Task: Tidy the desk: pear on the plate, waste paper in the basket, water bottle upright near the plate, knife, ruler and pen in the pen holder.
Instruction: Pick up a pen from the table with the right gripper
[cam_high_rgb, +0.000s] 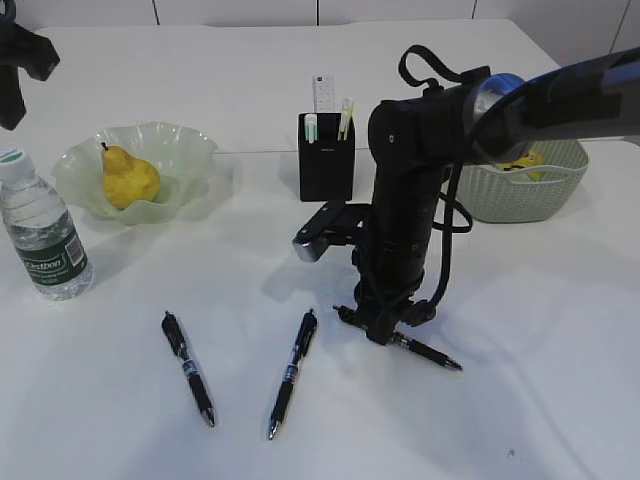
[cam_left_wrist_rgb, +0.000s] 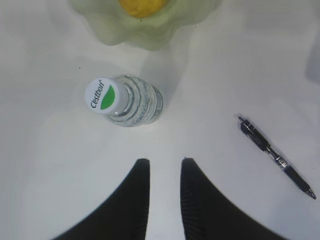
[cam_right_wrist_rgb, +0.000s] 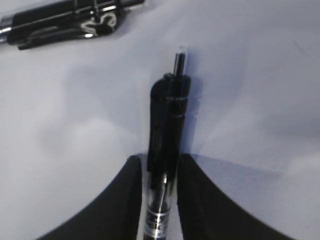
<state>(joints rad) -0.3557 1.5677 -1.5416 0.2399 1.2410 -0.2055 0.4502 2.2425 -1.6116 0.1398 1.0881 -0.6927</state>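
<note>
While the right gripper (cam_right_wrist_rgb: 159, 200) sits low on the desk (cam_high_rgb: 560, 300), its fingers (cam_right_wrist_rgb: 125, 200) flank a black pen (cam_right_wrist_rgb: 167, 130), closing on both sides of the barrel, pen lying flat. Left gripper (cam_left_wrist_rgb: 164, 200) hangs above the bottle (cam_left_wrist_rgb: 127, 102), narrowly parted, holding nothing. Bottle upright beside the plate (cam_high_rgb: 185, 150), pear (cam_high_rgb: 128, 178) on it. Two more pens (cam_high_rgb: 188, 368) (cam_high_rgb: 292, 372) lie loose in front. Holder (cam_high_rgb: 326, 155) has items in it; basket (cam_high_rgb: 520, 185) at right with something yellow inside.
</note>
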